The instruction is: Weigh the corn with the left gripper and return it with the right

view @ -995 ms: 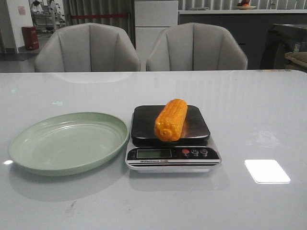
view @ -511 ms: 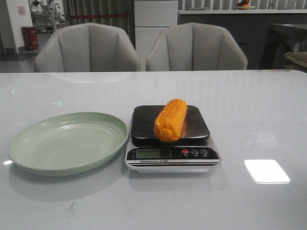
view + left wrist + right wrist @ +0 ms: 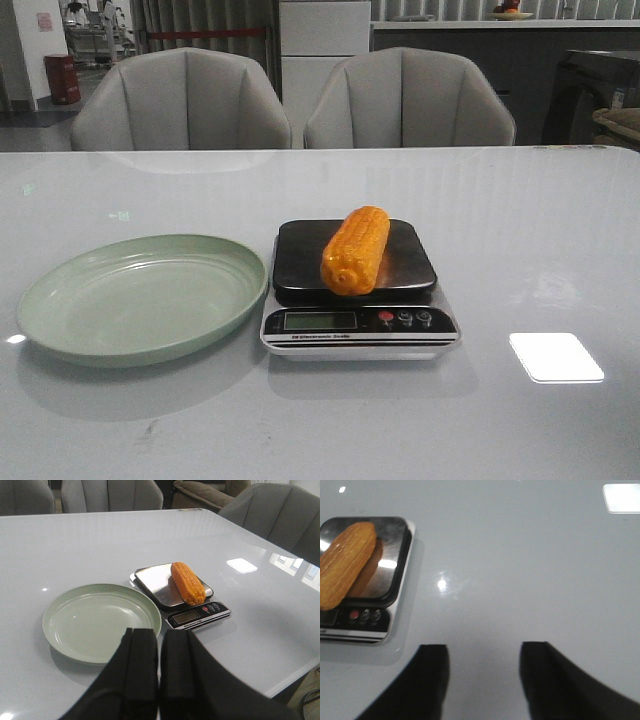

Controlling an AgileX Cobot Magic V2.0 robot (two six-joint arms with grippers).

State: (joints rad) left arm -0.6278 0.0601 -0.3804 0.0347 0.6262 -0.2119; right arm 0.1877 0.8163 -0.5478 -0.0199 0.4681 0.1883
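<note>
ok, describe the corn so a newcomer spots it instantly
On the white table, find the digital scale just right of the empty green plate. The corn lies on its black platform: a stubby, glossy orange-yellow cob, the only bright item there.

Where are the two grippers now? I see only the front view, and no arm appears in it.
Observer: The left gripper is pulled back on the near side of the green plate, high above the table.
Operator: Is it open or closed?
Observer: Closed, fingers pressed together, holding nothing.
Operator: And the right one?
Observer: The right gripper is open and empty, over bare table beside the scale; the corn lies on the platform, untouched.
</note>
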